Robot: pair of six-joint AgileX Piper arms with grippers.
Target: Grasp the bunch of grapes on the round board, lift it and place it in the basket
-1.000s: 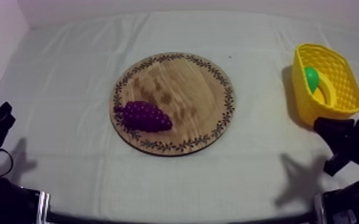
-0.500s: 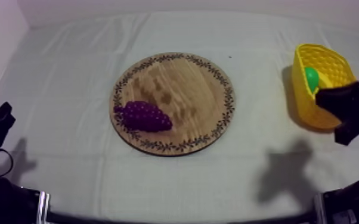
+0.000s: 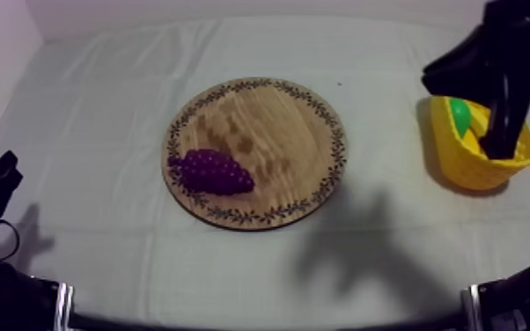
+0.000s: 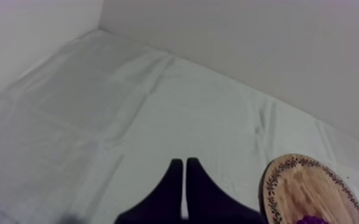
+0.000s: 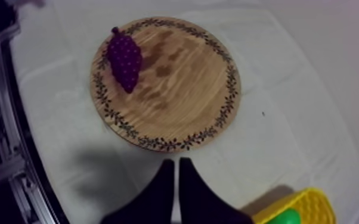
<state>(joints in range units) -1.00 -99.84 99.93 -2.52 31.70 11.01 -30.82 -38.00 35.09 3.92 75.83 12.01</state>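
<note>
The purple bunch of grapes [image 3: 213,171] lies on the left part of the round wooden board [image 3: 277,132] at the table's middle. The yellow basket [image 3: 462,169] stands at the right. My right gripper [image 3: 430,72] hangs raised over the basket, well right of the board. In the right wrist view its fingers [image 5: 176,165] lie together as a narrow wedge, holding nothing, with the board [image 5: 176,89] and grapes [image 5: 124,58] ahead of them. My left gripper [image 3: 0,172] rests low at the left, its fingers [image 4: 183,167] also together.
Inside the basket lie a green fruit [image 3: 459,114] and a yellow one [image 3: 473,139], partly hidden by my right arm. The arm's shadow falls on the cloth [image 3: 365,255] in front of the board. A wall bounds the table's far edge.
My right arm has risen from the lower right edge up to the upper right, over the basket. Its shadow has shifted left. The left arm and the grapes have not moved.
</note>
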